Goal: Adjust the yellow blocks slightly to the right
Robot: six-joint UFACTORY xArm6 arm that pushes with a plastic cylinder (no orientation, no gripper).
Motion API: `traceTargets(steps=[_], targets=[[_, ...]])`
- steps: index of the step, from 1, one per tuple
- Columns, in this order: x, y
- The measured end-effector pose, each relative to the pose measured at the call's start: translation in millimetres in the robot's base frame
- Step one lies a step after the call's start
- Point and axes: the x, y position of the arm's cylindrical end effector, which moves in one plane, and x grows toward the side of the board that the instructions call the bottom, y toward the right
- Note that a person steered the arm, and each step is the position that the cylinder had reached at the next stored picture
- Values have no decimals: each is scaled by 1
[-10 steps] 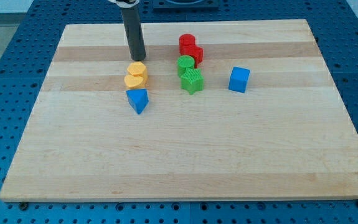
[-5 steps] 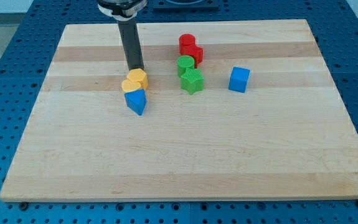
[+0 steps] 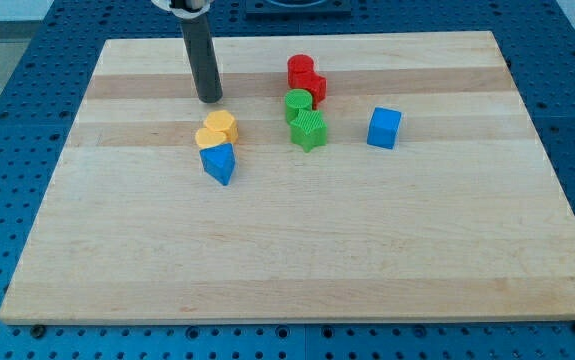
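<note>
Two yellow blocks (image 3: 216,131) sit touching each other left of the board's middle, one slightly above and to the right of the other. A blue triangular block (image 3: 220,162) lies right below them, touching. My tip (image 3: 210,100) stands above the yellow blocks and a little to their left, with a small gap between it and them.
Two red blocks (image 3: 306,76) are side by side toward the view's top, with two green blocks (image 3: 305,117) just below them. A blue cube (image 3: 384,127) sits to the right of the green ones. The wooden board (image 3: 297,250) lies on a blue perforated table.
My tip pushed down on the yellow blocks, shifting them and the blue triangle slightly down and left, then drew back up and to the left.
</note>
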Motion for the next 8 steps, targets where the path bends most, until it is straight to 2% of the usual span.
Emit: traceTargets(steps=[1, 4, 5, 8], targets=[[13, -9], [102, -23], [108, -23], [91, -11]])
